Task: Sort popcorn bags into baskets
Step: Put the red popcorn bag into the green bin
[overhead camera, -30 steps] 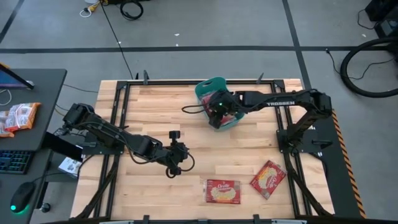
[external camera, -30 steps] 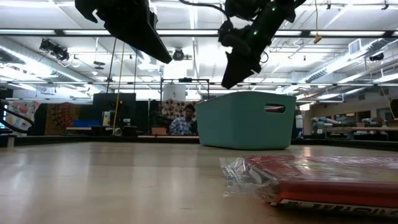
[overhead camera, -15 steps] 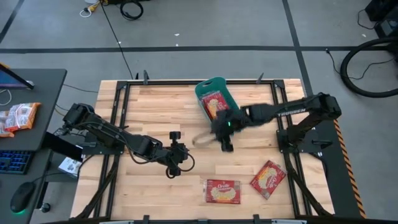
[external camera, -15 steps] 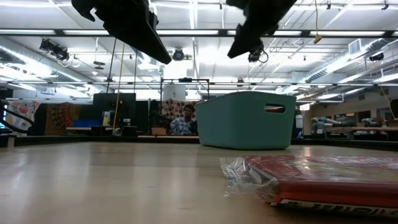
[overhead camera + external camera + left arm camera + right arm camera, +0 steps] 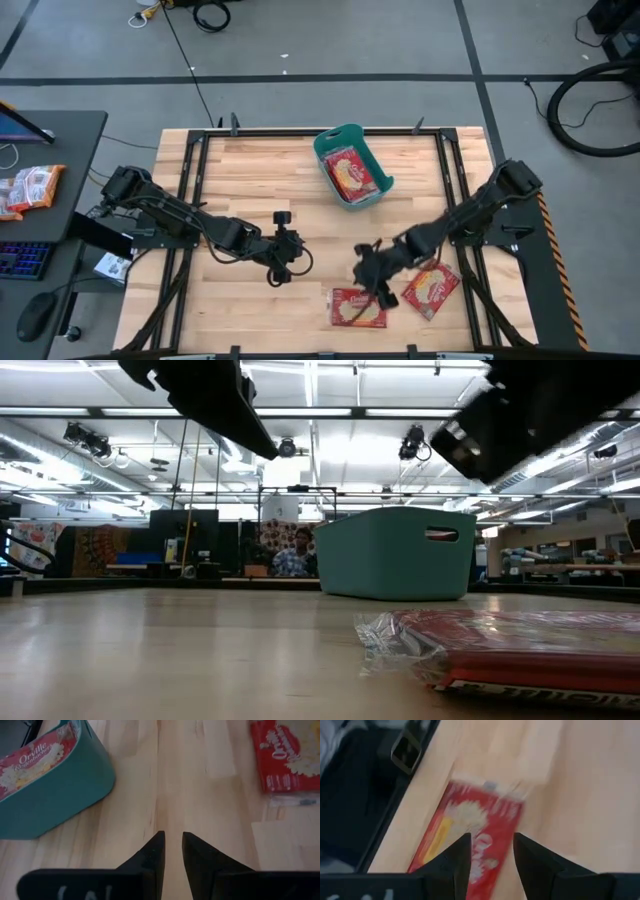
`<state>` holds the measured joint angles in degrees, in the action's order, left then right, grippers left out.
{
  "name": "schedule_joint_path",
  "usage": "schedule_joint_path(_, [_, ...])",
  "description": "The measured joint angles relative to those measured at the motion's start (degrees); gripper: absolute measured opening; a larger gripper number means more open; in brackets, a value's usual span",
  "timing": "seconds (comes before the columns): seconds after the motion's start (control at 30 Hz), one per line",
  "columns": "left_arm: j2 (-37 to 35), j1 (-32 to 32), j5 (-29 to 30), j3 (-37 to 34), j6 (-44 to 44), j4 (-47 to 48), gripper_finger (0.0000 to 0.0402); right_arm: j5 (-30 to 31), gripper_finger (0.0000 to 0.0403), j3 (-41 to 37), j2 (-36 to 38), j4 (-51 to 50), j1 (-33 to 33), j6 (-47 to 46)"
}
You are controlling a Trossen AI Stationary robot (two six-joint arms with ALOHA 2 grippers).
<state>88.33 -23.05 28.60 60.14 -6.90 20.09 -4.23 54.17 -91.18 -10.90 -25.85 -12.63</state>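
- Our left pincer (image 5: 283, 252) waits well above the middle-left of the bench (image 5: 250, 170), well apart from every packet. Its fingers (image 5: 150, 857) stand nearly together with only a narrow slit between them, and they hold nothing.
- The teal basket (image 5: 385, 186) sits at the far middle of the bench, tilted relative to the bench edges. One popcorn bag (image 5: 350, 172) lies flat inside it, face up. We judge the basket stands there so that either arm can reach it.
- A second popcorn bag (image 5: 358, 307) lies flat near the front edge of the bench, just right of centre. It is the closest packet to our working arm.
- Our right pincer (image 5: 372, 268) is moving well above the bench, near that front bag. Its fingers (image 5: 457, 857) are spread with a clear gap and carry nothing, and in the right wrist view a red packet (image 5: 470, 842) shows between them. We judge this to be the approach for the next pick, with the opening lined up across the packet.
- A third popcorn bag (image 5: 431, 288) lies at an angle to the right of the second, near the front right corner, not yet sorted.
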Motion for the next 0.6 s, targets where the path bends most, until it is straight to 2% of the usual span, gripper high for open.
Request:
schedule_joint_path(0.23, [0.0,0.0,0.0,0.0,0.1,-2.7,0.0071,0.1,0.0151,-0.1,-7.0,4.0,-5.7,-0.9])
schedule_joint_path(0.43, [0.0,0.0,-0.1,0.0,-3.1,-3.9,0.0071,0.4,0.0151,-0.1,-13.7,7.1,-7.6,-4.1])
schedule_joint_path(0.5, [0.0,-0.1,-1.5,0.0,-5.2,-5.3,0.0071,2.3,0.015,0.2,-14.9,7.1,-7.6,-6.7])
schedule_joint_path(0.6, [0.2,-0.1,-6.4,0.0,-7.6,-8.3,0.0071,8.5,0.015,0.4,-16.1,6.7,-6.5,-8.7])
